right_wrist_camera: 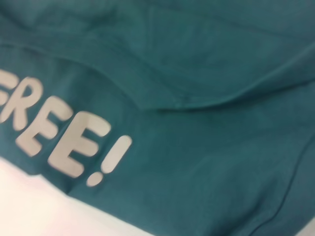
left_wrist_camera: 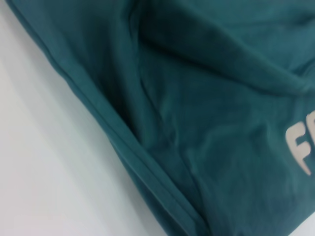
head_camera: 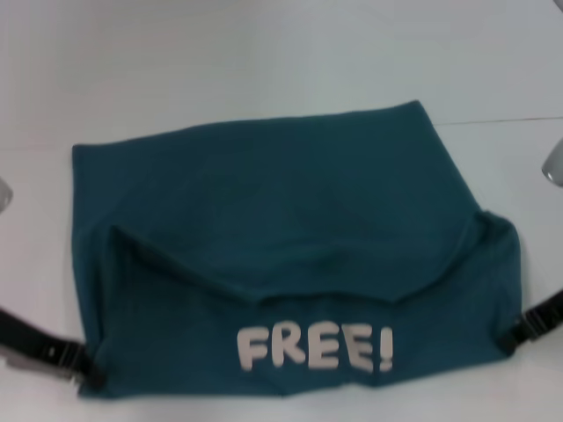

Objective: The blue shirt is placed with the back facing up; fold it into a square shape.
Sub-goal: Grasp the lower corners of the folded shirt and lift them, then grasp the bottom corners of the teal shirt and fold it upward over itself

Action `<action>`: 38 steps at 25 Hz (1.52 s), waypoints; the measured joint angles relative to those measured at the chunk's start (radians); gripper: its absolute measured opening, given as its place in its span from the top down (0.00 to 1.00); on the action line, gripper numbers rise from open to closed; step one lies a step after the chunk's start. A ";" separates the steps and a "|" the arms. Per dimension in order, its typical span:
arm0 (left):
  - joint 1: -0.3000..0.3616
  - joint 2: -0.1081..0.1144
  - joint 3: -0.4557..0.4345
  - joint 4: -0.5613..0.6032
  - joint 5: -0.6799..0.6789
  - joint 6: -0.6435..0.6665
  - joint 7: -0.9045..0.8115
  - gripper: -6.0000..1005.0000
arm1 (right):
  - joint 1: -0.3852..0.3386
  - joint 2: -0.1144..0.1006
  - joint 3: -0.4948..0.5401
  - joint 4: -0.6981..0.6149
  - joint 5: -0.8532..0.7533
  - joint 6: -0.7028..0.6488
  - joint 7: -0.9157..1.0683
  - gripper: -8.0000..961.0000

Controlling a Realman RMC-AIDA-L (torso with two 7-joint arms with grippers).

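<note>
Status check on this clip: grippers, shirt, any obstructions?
Left gripper at the near left corner, right gripper at the near right edge. Blue shirt partly folded, white "FREE!" lettering facing up. White table, nothing in the way.

Soft matt knit cloth blue shirt (head_camera: 290, 220), flat pale print lettering (head_camera: 314, 347), smooth white slightly glossy table (head_camera: 264, 53)

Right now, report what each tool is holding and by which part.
Both appear to grip the blue shirt: left tool at its near left corner, right tool at its near right edge. The fingers themselves can be seen.
</note>
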 joint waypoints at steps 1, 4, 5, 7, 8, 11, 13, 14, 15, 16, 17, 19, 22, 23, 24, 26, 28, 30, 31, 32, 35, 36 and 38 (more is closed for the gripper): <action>0.003 -0.002 0.001 0.002 0.016 0.025 0.003 0.95 | -0.006 0.006 0.002 -0.018 0.000 -0.029 -0.008 0.89; 0.014 -0.006 0.004 0.009 0.045 0.102 0.010 0.95 | -0.030 0.021 0.006 -0.080 0.002 -0.115 -0.020 0.89; 0.018 -0.007 0.004 0.012 0.050 0.122 0.012 0.95 | -0.038 0.025 0.004 -0.098 0.003 -0.140 -0.022 0.89; 0.028 -0.010 0.005 0.028 0.054 0.167 0.012 0.95 | -0.053 0.034 0.000 -0.124 0.003 -0.183 -0.030 0.89; 0.038 -0.013 0.005 0.039 0.054 0.190 0.012 0.95 | -0.060 0.038 -0.001 -0.135 0.002 -0.205 -0.036 0.89; 0.062 -0.020 0.001 0.072 0.055 0.240 0.011 0.95 | -0.078 0.047 -0.005 -0.144 0.002 -0.246 -0.047 0.89; 0.086 -0.028 -0.002 0.106 0.054 0.276 0.007 0.95 | -0.095 0.050 -0.011 -0.143 0.005 -0.252 -0.047 0.89; 0.097 -0.032 -0.004 0.122 0.053 0.290 0.006 0.95 | -0.101 0.051 -0.013 -0.140 0.006 -0.251 -0.048 0.89; 0.105 -0.034 -0.005 0.131 0.052 0.296 0.005 0.95 | -0.106 0.051 -0.013 -0.138 0.008 -0.249 -0.051 0.89; 0.115 -0.039 -0.009 0.145 0.049 0.308 0.005 0.95 | -0.110 0.052 -0.011 -0.135 0.010 -0.248 -0.056 0.89; 0.119 -0.041 -0.013 0.153 0.047 0.313 0.005 0.95 | -0.113 0.052 -0.010 -0.134 0.013 -0.247 -0.061 0.89; 0.124 -0.045 -0.025 0.166 0.041 0.318 0.008 0.95 | -0.118 0.053 -0.006 -0.134 0.024 -0.246 -0.071 0.89; 0.126 -0.048 -0.052 0.173 0.017 0.327 0.012 0.95 | -0.119 0.050 -0.005 -0.134 0.026 -0.244 -0.073 0.89; 0.125 -0.046 -0.061 0.173 0.001 0.332 0.013 0.95 | -0.119 0.048 -0.003 -0.134 0.026 -0.244 -0.076 0.89; 0.122 -0.042 -0.069 0.171 -0.013 0.339 0.013 0.95 | -0.117 0.046 0.000 -0.136 0.027 -0.244 -0.079 0.89; 0.118 -0.036 -0.086 0.170 -0.034 0.354 0.014 0.95 | -0.113 0.040 0.011 -0.142 0.032 -0.253 -0.085 0.89; 0.112 -0.026 -0.109 0.170 -0.058 0.370 0.013 0.95 | -0.107 0.030 0.034 -0.150 0.045 -0.267 -0.092 0.89; 0.104 -0.008 -0.138 0.168 -0.090 0.379 0.009 0.95 | -0.102 0.015 0.067 -0.168 0.069 -0.279 -0.098 0.89; 0.102 -0.003 -0.146 0.166 -0.100 0.379 0.008 0.95 | -0.101 0.005 0.087 -0.177 0.090 -0.286 -0.100 0.89; 0.092 0.015 -0.180 0.156 -0.124 0.380 0.006 0.95 | -0.098 -0.008 0.109 -0.183 0.116 -0.293 -0.103 0.89; 0.069 0.039 -0.252 0.139 -0.159 0.379 0.009 0.95 | -0.088 -0.047 0.162 -0.186 0.179 -0.295 -0.106 0.89; 0.059 0.046 -0.276 0.135 -0.174 0.377 0.011 0.95 | -0.082 -0.060 0.179 -0.184 0.200 -0.293 -0.106 0.89; 0.038 0.062 -0.327 0.131 -0.215 0.370 0.012 0.95 | -0.069 -0.081 0.208 -0.178 0.227 -0.287 -0.107 0.89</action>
